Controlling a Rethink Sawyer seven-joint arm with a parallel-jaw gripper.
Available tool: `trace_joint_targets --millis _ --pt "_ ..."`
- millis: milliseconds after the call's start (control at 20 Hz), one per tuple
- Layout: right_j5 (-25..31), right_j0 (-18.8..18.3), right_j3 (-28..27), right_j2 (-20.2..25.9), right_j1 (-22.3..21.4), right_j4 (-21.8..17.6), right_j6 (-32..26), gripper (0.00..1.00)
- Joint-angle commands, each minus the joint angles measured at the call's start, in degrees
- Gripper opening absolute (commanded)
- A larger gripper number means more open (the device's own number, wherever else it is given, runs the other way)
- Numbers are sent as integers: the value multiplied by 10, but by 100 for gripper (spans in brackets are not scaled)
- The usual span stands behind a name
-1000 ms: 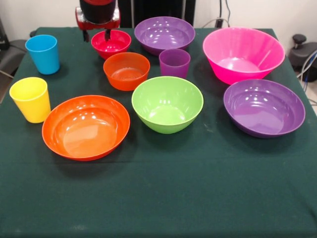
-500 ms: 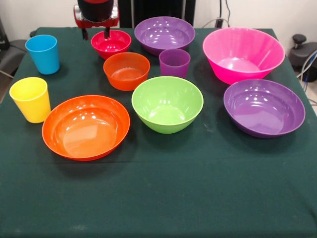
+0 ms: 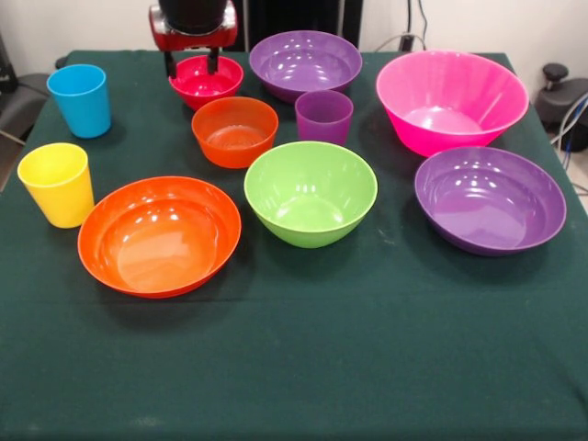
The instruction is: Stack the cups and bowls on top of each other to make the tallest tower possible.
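Observation:
My gripper (image 3: 191, 64) hangs open at the far left of the table, one finger outside the left rim of the small red bowl (image 3: 206, 81) and the other over its far side. All pieces stand apart and upright on the green cloth, so no tower shows. The blue cup (image 3: 80, 99) and yellow cup (image 3: 57, 184) are at the left. The purple cup (image 3: 323, 117) stands mid-table beside the small orange bowl (image 3: 234, 130). Nearer are the wide orange bowl (image 3: 158, 236) and green bowl (image 3: 310, 193). Purple bowls (image 3: 305, 62) (image 3: 489, 198) and the pink bowl (image 3: 450, 99) lie to the right.
The dark green tablecloth (image 3: 303, 367) stretches bare across the near half. Black equipment (image 3: 560, 96) and cables sit just off the table's right edge, and a dark object (image 3: 16, 106) lies off the left edge.
The gripper has shifted a little to the right, so its fingers now straddle the red bowl's left rim. No cup or bowl has moved.

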Motion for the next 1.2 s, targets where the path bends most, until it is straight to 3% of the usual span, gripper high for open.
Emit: trace_joint_targets --millis 50,550,850,1200 --pt "-52 -1 39 79 -14 -3 -102 100" --pt "-30 -4 -21 85 35 -10 -86 100" --pt "-57 -3 -52 101 58 -17 -83 100" --pt "-37 -2 -88 112 64 -21 -93 100"
